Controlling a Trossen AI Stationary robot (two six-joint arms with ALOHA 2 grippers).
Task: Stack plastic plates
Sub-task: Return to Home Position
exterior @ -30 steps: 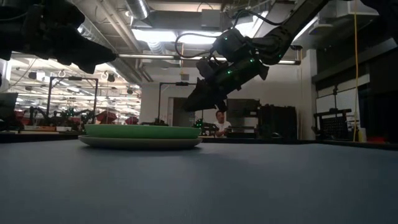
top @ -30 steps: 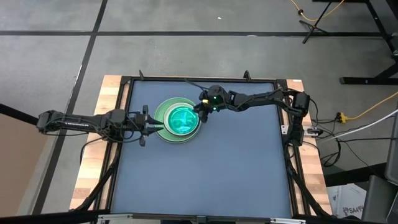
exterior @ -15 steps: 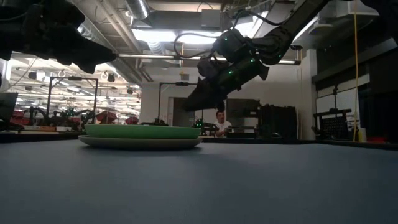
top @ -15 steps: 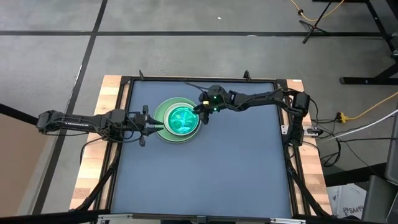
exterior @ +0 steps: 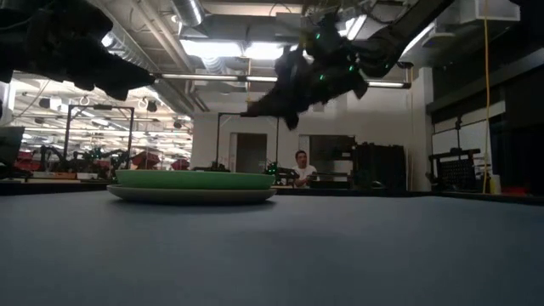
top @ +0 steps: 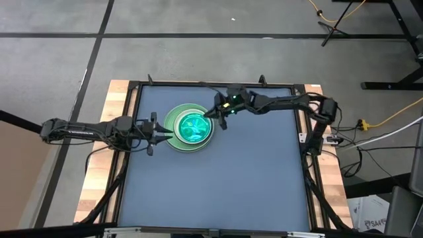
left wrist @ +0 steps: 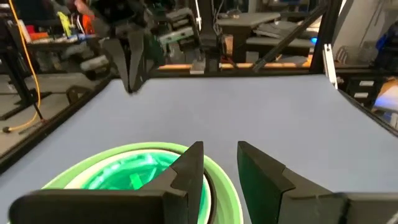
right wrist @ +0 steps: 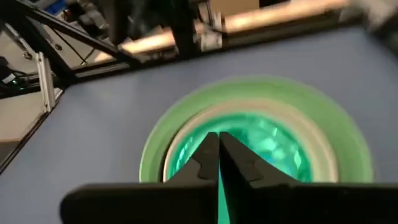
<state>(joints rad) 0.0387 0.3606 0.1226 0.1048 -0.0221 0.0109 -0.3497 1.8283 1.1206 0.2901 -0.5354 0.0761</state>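
The plastic plates sit in one stack (top: 188, 127) on the far left part of the blue-grey table. A pale bottom plate (exterior: 194, 195) rests on the table. Above it I see a light green rim, a white ring and a translucent green plate on top (right wrist: 261, 134). My left gripper (left wrist: 221, 152) is open and hovers over the stack's left rim (top: 165, 133). My right gripper (right wrist: 218, 138) is shut and empty. It hangs high above the stack's far right rim (top: 213, 116), as the low view (exterior: 255, 110) shows.
A dark frame (top: 211, 84) and wooden borders (top: 99, 172) edge the table. Bare table surface (top: 225, 185) spreads over the near half and the right side. A person (exterior: 299, 166) sits far off in the room behind the table.
My right gripper has risen well above the stack and drawn back a little toward the table's far right, and has closed. The stack and my left gripper have kept still.
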